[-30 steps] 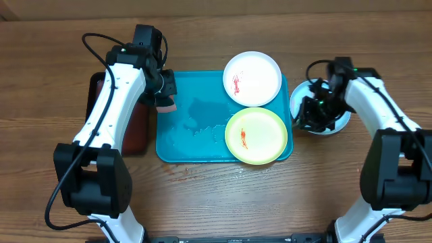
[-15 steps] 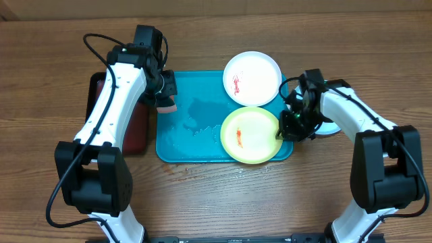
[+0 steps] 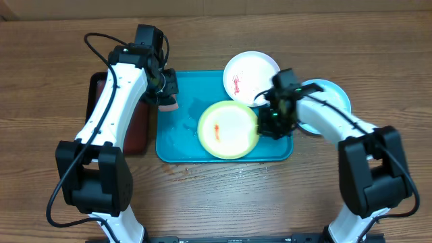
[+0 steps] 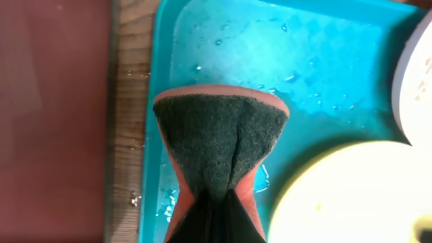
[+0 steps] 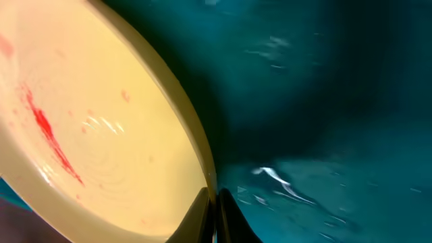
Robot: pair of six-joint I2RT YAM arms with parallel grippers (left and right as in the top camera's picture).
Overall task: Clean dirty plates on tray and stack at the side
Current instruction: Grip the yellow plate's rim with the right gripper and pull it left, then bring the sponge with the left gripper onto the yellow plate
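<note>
My left pincer (image 4: 214, 219) is pressed together on a sponge (image 4: 219, 138), dark green scouring face towards the camera and pink backing bulging at the sides. It hangs over the left end of the tray (image 3: 181, 147), just inside the rim. To the left of that rim a strip of table (image 4: 128, 101) shows, then the black tray (image 3: 95, 91) with its dark red inside, largely under my left arm.

Between the sponge and the yellow-green plate (image 3: 228, 129) the tray floor is bare, with water droplets. That plate sits mid-tray, one red streak on it, its near edge close to the tray's near rim. The white plate (image 3: 248, 73), also smeared red, lies across the far rim at the right corner, just beside the yellow-green one.

My right pincer (image 3: 270, 121) is pinching the yellow-green plate's right rim, fingers nearly closed on it. The light blue plate (image 3: 332, 94) rests on the table past the tray's right end, partly hidden by my right arm.
</note>
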